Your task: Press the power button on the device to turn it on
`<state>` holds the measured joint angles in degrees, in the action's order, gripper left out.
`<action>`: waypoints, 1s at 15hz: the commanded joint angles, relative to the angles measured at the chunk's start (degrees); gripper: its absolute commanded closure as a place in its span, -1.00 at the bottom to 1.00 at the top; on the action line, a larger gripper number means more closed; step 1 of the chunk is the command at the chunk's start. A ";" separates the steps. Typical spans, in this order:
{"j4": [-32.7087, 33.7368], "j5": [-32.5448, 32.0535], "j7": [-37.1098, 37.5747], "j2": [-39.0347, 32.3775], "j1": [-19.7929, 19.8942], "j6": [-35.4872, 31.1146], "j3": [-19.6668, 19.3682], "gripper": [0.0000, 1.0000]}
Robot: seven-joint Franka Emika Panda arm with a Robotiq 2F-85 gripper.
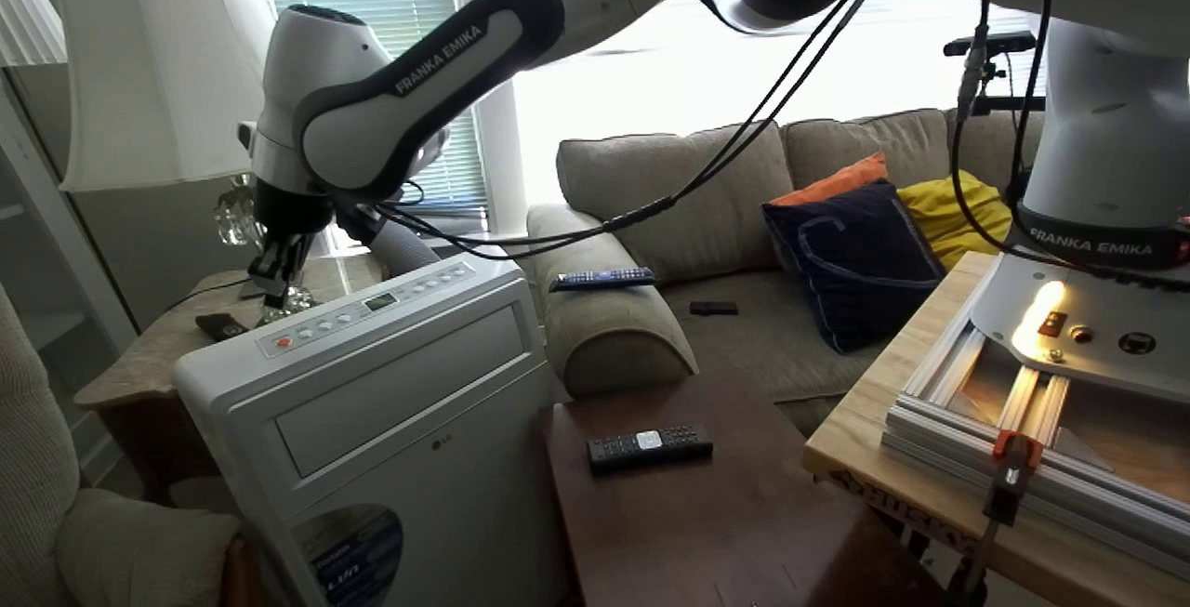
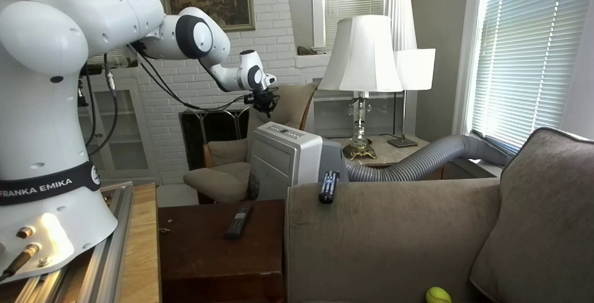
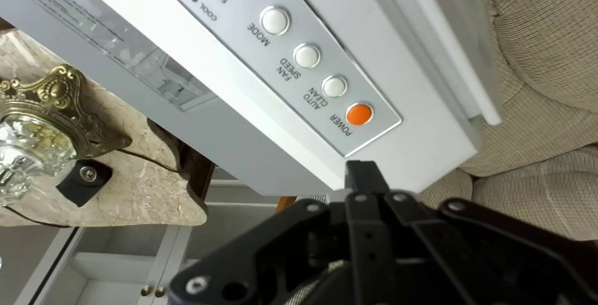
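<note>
One big white device (image 1: 483, 505) stands just beside the brown surface (image 1: 716, 533). The wrist view shows one orange button (image 3: 359, 114), marked POWER, and three white buttons (image 3: 307, 56) on its top. One fat gray hose (image 2: 408, 159) runs from its back to the window (image 2: 524, 57). One chair (image 2: 294, 101) and one sofa (image 1: 641, 170) are near. One remote (image 1: 669, 451) lies on the brown surface, and another remote (image 1: 602, 279) lies on the sofa's arm. A small black thing (image 1: 713, 308), too small to name, lies on the sofa seat. Three pillows (image 1: 841, 263) are on the sofa too. The fingers (image 3: 362, 174) are pressed together near the orange button. They look just apart from the device, with a bit of white top between them and the button.
</note>
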<state>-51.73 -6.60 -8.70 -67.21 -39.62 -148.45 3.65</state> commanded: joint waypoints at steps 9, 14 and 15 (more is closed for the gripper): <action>0.87 -0.45 0.15 -1.79 -0.48 -1.33 -0.72 1.00; 1.91 -0.33 0.19 -4.70 -0.72 -3.11 -0.62 1.00; 2.11 -0.37 0.30 -5.31 -0.85 -4.31 -0.68 1.00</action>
<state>-51.63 -6.59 -8.69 -70.00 -39.92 -150.05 3.39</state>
